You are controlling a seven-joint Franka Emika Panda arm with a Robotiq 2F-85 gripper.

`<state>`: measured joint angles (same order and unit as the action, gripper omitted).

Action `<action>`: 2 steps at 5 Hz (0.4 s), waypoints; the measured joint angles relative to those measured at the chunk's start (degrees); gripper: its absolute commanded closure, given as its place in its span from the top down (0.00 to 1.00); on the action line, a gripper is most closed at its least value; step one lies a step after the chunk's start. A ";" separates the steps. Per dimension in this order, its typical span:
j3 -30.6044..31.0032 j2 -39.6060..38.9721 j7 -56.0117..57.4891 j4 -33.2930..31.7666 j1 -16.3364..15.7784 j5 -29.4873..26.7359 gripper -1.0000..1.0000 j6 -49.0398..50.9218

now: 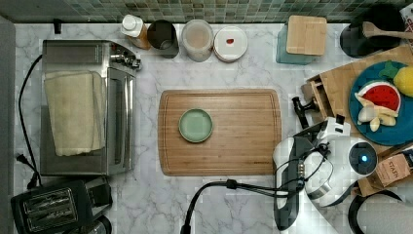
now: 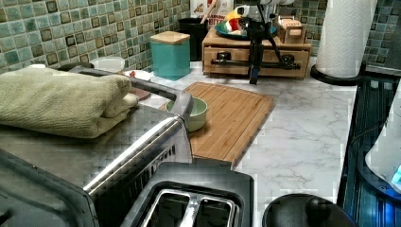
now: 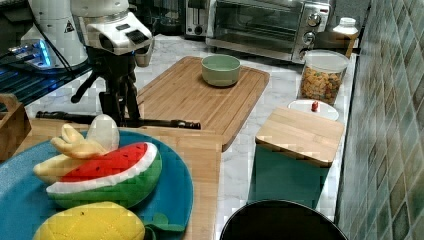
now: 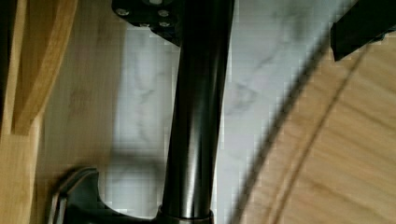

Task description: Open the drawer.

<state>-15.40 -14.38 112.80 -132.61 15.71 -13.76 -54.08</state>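
The drawer point(image 2: 279, 56) sits in a light-bamboo unit at the counter's far end in the left view, its front about level with the unit. A long black bar handle point(image 2: 222, 61) crosses its front. My gripper point(image 2: 254, 71) hangs straight down at the middle of that handle. In the right view the gripper point(image 3: 120, 117) stands at the handle point(image 3: 165, 123) with a gap between its two fingers. The wrist view has the handle point(image 4: 198, 107) running between the fingers: one finger point(image 4: 149, 14) lies against it, the other point(image 4: 359, 23) stands apart. In the top view the gripper point(image 1: 301, 113) is beside the drawer front point(image 1: 316, 97).
A bamboo cutting board point(image 1: 243, 136) with a green bowl point(image 1: 196, 125) lies just in front of the drawer. A blue plate point(image 3: 180, 185) of plush fruit rests on the unit. A teal canister point(image 2: 170, 56) with a wooden lid, a paper towel roll point(image 2: 343, 33) and a toaster oven point(image 1: 87, 107) stand around.
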 measured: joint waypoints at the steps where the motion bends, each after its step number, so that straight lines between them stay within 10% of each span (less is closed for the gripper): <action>1: 0.24 1.80 -4.03 -2.13 -1.24 0.17 1.00 0.17; 2: 0.28 5.05 -13.54 -6.15 -4.04 1.27 1.00 -1.43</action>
<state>-15.12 -9.33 99.26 -138.76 11.67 -12.48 -55.51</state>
